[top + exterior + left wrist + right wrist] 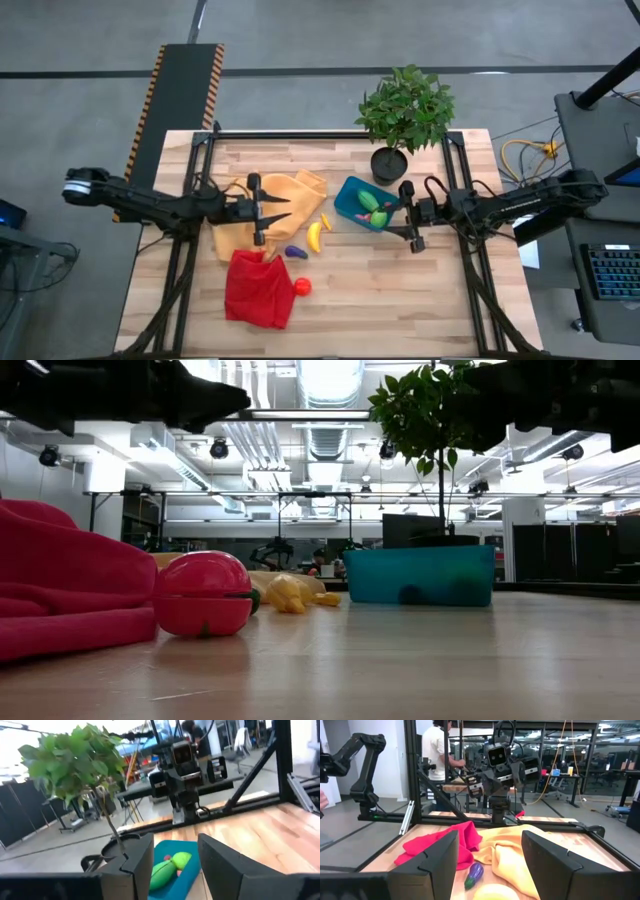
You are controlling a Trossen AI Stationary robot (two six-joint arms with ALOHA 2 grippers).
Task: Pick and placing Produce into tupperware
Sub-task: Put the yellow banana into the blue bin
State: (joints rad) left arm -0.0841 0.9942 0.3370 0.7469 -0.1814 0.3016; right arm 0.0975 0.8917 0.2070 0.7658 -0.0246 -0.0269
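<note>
The blue-teal tupperware [350, 196] stands right of the table's middle with two green ovals [372, 206] and a tiny pink piece in it. It also shows in the low view [420, 575] and the left wrist view [189, 870]. A yellow banana [314, 236], a purple piece [295, 251] and a red round one [302, 287] lie on the wood to its left. My left gripper [288, 206] is open and empty above the yellow-orange cloth [300, 186]. My right gripper [398, 218] is open and empty, just right of the tupperware.
A red cloth [258, 290] lies bunched at the near left, beside the red round one. A black plant pot [389, 163] with a leafy plant stands just behind the tupperware. Bare wood lies near and right [400, 300]. A person stands beyond the table [436, 750].
</note>
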